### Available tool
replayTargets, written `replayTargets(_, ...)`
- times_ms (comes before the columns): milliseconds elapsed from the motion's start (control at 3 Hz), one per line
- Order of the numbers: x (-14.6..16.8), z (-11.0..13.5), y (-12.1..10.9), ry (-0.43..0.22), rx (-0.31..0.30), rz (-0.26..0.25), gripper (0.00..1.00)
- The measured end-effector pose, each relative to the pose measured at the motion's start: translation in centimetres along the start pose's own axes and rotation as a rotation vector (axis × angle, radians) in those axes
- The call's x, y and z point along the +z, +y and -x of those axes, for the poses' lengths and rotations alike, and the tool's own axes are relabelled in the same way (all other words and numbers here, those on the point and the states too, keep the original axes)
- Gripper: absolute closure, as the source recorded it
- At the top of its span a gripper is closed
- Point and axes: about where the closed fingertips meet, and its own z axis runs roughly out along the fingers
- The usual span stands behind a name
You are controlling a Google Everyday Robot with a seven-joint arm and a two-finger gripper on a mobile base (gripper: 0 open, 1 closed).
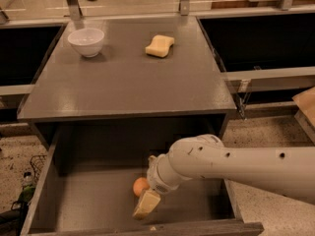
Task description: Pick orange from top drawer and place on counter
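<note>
A dark grey surface (pixel 128 82) fills the middle of the scene, with a top drawer (pixel 93 205) pulled open below its near edge. A white robot arm (pixel 236 166) reaches in from the right, down into the drawer. Its tool (pixel 145 203) hangs low near the drawer's front wall. A small orange (pixel 140 186) sits inside the drawer, touching the tool's left side. The tool is open, not closed on it. On the far surface stand a white bowl (pixel 86 42) at left and a yellow sponge (pixel 159 45) to its right.

Small orange (pixel 140 186) sits in open top drawer (pixel 93 205); gripper (pixel 146 203) just beside.
</note>
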Motion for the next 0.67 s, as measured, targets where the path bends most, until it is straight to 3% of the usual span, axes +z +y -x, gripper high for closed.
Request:
replayTargets(333, 0.03, -0.01, 0.01, 0.0, 0.0, 0.001, 0.0)
replayTargets(667, 0.03, -0.01, 0.01, 0.0, 0.0, 0.001, 0.27)
